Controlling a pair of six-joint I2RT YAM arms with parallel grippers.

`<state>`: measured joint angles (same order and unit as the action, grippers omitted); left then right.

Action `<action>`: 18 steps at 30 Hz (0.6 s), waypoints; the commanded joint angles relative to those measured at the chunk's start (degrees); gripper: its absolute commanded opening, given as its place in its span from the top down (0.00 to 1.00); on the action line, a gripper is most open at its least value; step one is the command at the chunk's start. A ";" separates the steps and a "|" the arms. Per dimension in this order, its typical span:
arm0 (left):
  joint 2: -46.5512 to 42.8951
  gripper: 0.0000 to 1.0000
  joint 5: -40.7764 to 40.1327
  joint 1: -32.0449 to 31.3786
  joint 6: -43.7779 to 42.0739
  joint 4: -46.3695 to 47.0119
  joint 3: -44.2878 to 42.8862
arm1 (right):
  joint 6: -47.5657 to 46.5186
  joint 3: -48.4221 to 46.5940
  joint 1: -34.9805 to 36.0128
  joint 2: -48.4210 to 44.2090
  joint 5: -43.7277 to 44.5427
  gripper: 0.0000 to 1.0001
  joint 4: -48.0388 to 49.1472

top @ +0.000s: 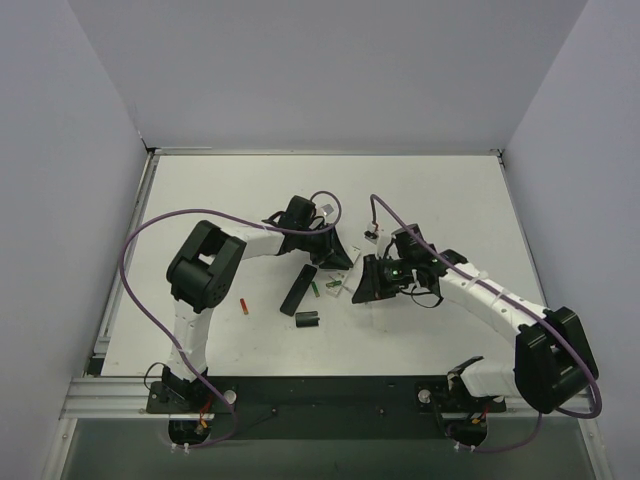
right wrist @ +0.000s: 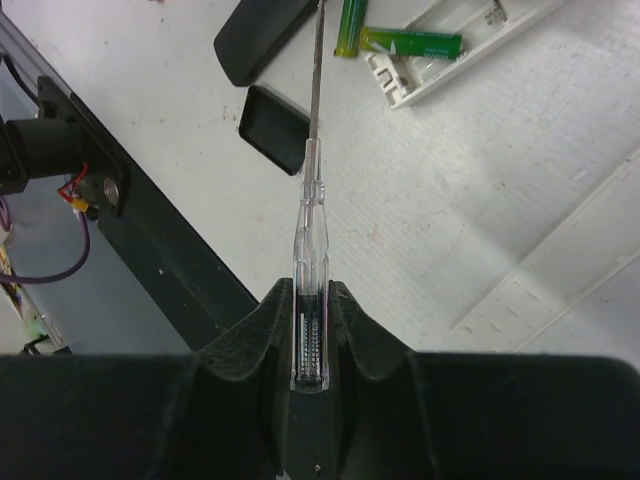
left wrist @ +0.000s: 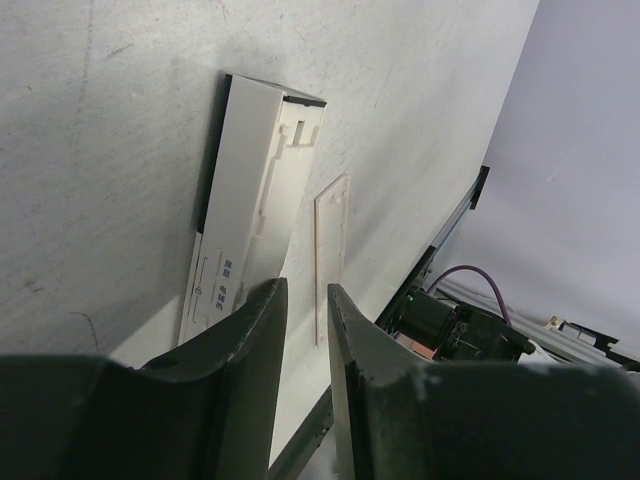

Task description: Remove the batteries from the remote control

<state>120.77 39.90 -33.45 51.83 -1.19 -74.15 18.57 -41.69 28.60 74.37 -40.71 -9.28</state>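
We take the black remote as our marker. The left claw hangs just past its far end with its jaws a narrow gap apart and nothing between them. The right claw, to the remote's right, is clamped on a clear-handled screwdriver whose thin shaft points at the remote. A white remote lies just right of the black one, its back open. A black cover lies off, just beside the black remote's near end.

Of the batteries, one green one lies loose on the table between the two remotes. Another green one seems to sit at the mouth of the white remote's bay (we cannot tell whether it is free). A red battery lies well to the black remote's left. We see no second red one, so we judge the job well on but unfinished.

The table is white and lightly scuffed, closed in by plain pale walls.
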 commanded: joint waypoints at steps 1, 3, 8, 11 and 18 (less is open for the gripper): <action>-0.27 0.66 -3.86 -0.65 -2.27 -3.64 0.32 | 1.65 -3.66 0.23 0.59 4.67 1.00 -1.71; -0.27 0.66 -3.95 -0.65 -2.26 -3.47 0.23 | 1.56 -4.45 0.23 1.39 5.11 1.00 -1.62; -0.01 0.66 -3.95 -0.83 -2.00 -3.29 0.15 | 1.03 -5.77 0.23 4.46 7.05 1.00 -1.18; 0.17 0.66 -3.95 -0.91 -2.00 -3.29 0.15 | 1.47 -5.24 0.75 5.96 6.34 1.00 -0.31; 0.52 0.66 -3.78 -1.09 -1.47 -2.41 0.23 | 0.85 -4.36 6.54 10.19 6.78 1.00 -0.74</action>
<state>120.77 39.88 -33.87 51.90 -1.02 -74.15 19.68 -45.54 31.59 83.22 -34.68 -8.80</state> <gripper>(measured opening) 0.339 0.116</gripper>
